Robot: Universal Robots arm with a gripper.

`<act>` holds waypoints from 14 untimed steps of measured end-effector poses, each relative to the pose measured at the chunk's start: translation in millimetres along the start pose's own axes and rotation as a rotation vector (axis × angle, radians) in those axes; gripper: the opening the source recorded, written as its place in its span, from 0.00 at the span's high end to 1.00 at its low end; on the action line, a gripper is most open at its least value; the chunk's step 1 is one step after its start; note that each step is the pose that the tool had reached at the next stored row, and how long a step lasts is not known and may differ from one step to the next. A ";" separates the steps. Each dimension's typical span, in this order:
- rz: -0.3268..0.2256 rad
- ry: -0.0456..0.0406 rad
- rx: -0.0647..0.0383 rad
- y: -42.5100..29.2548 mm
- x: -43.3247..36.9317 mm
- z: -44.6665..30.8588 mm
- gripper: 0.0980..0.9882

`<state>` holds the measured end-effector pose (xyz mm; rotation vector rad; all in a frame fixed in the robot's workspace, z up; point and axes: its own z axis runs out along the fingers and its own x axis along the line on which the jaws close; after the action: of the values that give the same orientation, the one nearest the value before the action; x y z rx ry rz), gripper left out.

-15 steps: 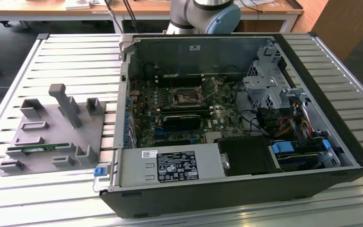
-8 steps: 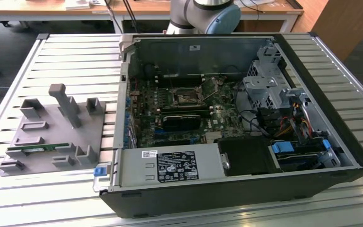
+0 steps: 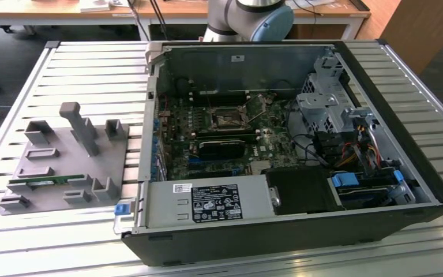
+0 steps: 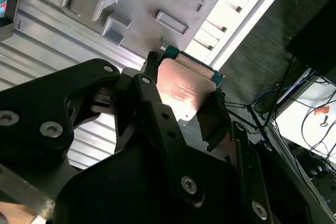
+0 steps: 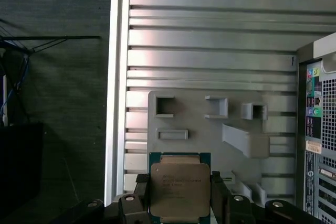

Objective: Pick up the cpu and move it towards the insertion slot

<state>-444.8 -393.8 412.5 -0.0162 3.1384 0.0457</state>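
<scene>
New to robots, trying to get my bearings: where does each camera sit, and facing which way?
Exterior view: off the arm, looking down into the open black computer case; the arm's grey-blue joint shows.
First wrist view: on the arm, facing down past the black gripper clamping the silver-topped square cpu.
Second wrist view: same gripper and cpu, seen aslant.
Shared: the grey plastic tray.

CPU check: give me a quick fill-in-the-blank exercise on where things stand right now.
The gripper is ____ on the cpu. In the first wrist view the cpu is over the grey fixture plate, ____ the computer case. The insertion slot lies ____ that case. The memory stick on the plate is ____ in colour.
Missing words: shut; outside; inside; green.
</scene>
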 end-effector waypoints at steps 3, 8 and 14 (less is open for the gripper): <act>0.000 0.0000 0.000 0.2 0.0 -5.4 0.50; 0.000 -0.0001 0.001 0.5 -1.2 -10.8 0.50; 0.000 0.0000 0.001 0.3 -9.8 -10.9 0.50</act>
<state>-435.1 -393.7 423.4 -0.0162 3.1384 0.0448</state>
